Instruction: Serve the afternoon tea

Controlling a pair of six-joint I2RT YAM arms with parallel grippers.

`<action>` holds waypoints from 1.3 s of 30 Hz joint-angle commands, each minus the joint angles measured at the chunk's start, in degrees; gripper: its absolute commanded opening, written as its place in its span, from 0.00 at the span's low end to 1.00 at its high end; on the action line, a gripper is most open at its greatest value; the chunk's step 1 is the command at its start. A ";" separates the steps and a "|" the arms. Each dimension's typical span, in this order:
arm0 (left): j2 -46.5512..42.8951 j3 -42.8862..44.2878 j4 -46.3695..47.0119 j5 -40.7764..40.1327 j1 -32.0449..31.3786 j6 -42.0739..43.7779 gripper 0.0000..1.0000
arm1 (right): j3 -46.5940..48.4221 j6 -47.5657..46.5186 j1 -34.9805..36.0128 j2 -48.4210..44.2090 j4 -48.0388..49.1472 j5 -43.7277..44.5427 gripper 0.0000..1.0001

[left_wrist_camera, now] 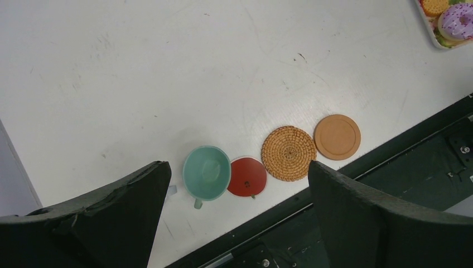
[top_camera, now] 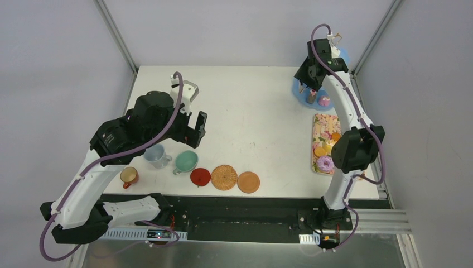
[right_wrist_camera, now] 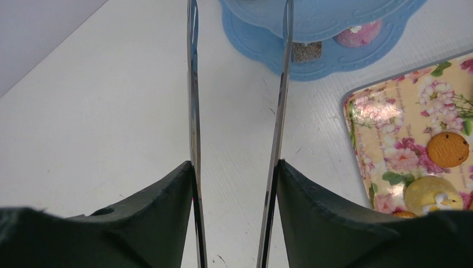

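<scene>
Surface: a white table (top_camera: 251,106) is sitting between grey walls.
Tongs: the tongs (right_wrist_camera: 192,84) are running lengthwise straight out from the right fingers, pointing at the light-blue stand (right_wrist_camera: 251,50); their tips are probably slipping under its rim.
Right gripper: the right gripper (right_wrist_camera: 234,167) is clamping both blades, with its arm stretching far out.
Left gripper: the left gripper (left_wrist_camera: 237,166) is hovering spread wide, holding nothing.
Mint cup: the mint cup (left_wrist_camera: 206,172) is sitting beyond the left fingers' gap, its handle pointing back at them.
Coasters: three coasters (left_wrist_camera: 288,153) are lining up toward the right-hand finger.
</scene>
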 commanded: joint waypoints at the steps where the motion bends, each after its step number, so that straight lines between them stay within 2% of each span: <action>1: -0.96 -0.20 1.33 2.12 -0.65 0.20 1.00 | -3.09 -0.67 1.93 -8.22 -1.73 -1.05 0.57; 9: -2.69 -1.70 1.63 3.68 -0.65 -0.47 1.00 | -15.18 0.66 3.56 -21.40 -5.89 -1.26 0.56; 15: -4.05 -3.03 2.20 5.61 -0.61 -1.06 1.00 | -28.12 5.95 3.57 -34.03 -9.03 -1.54 0.56; 18: -4.41 -3.76 2.67 6.52 -0.65 -1.42 1.00 | -32.01 9.16 3.40 -37.52 -11.54 -1.48 0.56; 23: -4.79 -4.20 2.97 6.80 -0.71 -1.51 1.00 | -35.02 13.10 1.77 -38.58 -18.69 1.28 0.57; 27: -5.17 -4.63 2.82 6.67 -0.90 -1.55 1.00 | -38.09 17.08 -0.51 -38.48 -20.22 2.14 0.56; 39: -5.06 -4.58 2.38 4.30 -1.75 -0.16 1.00 | -44.34 26.80 -3.26 -36.46 -14.93 3.08 0.57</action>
